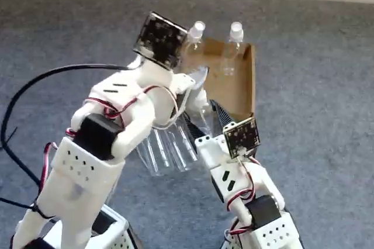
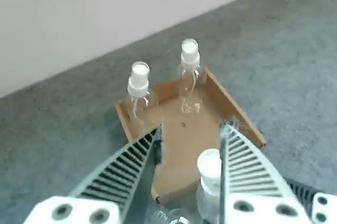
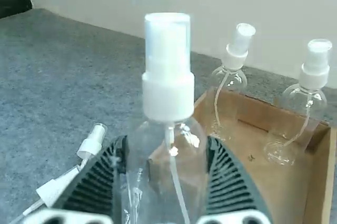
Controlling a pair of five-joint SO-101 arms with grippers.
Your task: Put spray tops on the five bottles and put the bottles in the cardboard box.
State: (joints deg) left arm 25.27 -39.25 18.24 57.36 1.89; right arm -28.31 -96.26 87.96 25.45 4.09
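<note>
**High view.** The cardboard box point(image 1: 236, 94), brown and flat-walled, is lying on the grey, carpet-textured table point(image 1: 327, 85). Two capped bottles point(image 1: 234, 50) are standing upright at its far end. The left arm's wrist camera point(image 1: 160, 40) is blocking the box's far left corner. Further clear bottles point(image 1: 166, 152) are lying side by side near the arms, and the left arm is partly covering them. The right gripper point(image 1: 203, 119) is sitting at the box's near end.

**Left wrist view.** The left gripper point(image 2: 190, 129) is hanging above the box. Its ribbed fingers point(image 2: 131, 176) are spread apart and gripping nothing. The white top of the held bottle point(image 2: 210, 163) is showing just beside one finger.

**Right wrist view.** The right gripper is clamping its dark ribbed fingers around the held bottle. This bottle is upright, with a transparent rounded body, a white cylindrical spray top and a thin dip tube. It is hiding part of the box behind it. Loose white spray tops point(image 3: 89, 145) are lying on the table beside one finger.
</note>
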